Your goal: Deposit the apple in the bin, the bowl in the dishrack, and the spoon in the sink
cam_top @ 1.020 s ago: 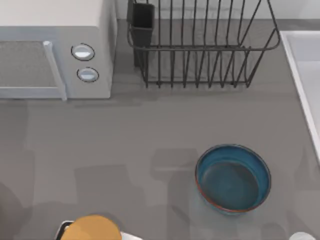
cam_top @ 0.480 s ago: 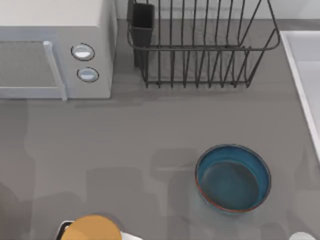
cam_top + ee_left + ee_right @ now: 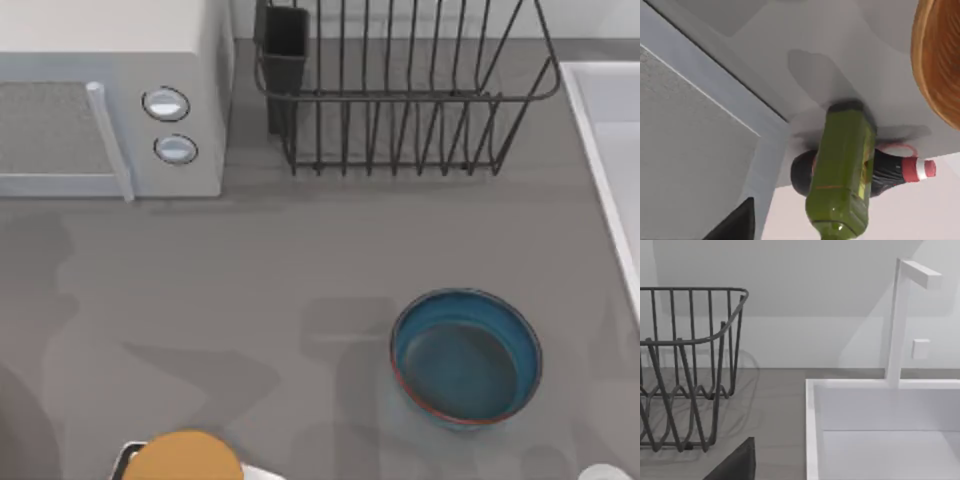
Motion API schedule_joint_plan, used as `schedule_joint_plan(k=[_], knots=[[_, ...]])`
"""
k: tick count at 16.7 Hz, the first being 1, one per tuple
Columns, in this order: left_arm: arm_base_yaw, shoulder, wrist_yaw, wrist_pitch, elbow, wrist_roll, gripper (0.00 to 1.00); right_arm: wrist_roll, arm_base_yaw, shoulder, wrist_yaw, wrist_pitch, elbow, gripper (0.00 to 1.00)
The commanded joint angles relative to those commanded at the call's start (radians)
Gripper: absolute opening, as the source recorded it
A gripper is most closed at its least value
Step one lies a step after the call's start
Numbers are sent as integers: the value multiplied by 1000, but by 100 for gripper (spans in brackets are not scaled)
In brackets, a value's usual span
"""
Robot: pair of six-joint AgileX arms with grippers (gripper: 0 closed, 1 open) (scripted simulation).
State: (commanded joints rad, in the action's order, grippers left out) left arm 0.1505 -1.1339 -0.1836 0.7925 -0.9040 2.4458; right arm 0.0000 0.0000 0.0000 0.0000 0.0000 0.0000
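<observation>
Only the arm shadows on the counter have shifted since a second ago; the bowl (image 3: 466,358) sits unmoved on the table (image 3: 250,280), well short of the dishrack (image 3: 400,90), empty and ready to take it. At the right edge lies the sink (image 3: 610,150). The left wrist view shows a green bottle (image 3: 842,170) before a dark one (image 3: 890,172). The right wrist view faces rack and basin, likely scouting a drop-off. Whether either gripper is spread or pressed together, I cannot tell.

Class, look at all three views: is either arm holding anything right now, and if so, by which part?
Neither arm is holding anything. The bowl sits free on the table, untouched, and the dishrack and sink hold nothing visible.
</observation>
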Motion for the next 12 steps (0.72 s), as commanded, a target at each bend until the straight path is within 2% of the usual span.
schedule_joint_plan(k=[6,12], knots=[[-22,369,107,-280,264,-864,100,0,0,0,0,0,0,100],[-72,733,171,-533,575,-1729,100,0,0,0,0,0,0,100]])
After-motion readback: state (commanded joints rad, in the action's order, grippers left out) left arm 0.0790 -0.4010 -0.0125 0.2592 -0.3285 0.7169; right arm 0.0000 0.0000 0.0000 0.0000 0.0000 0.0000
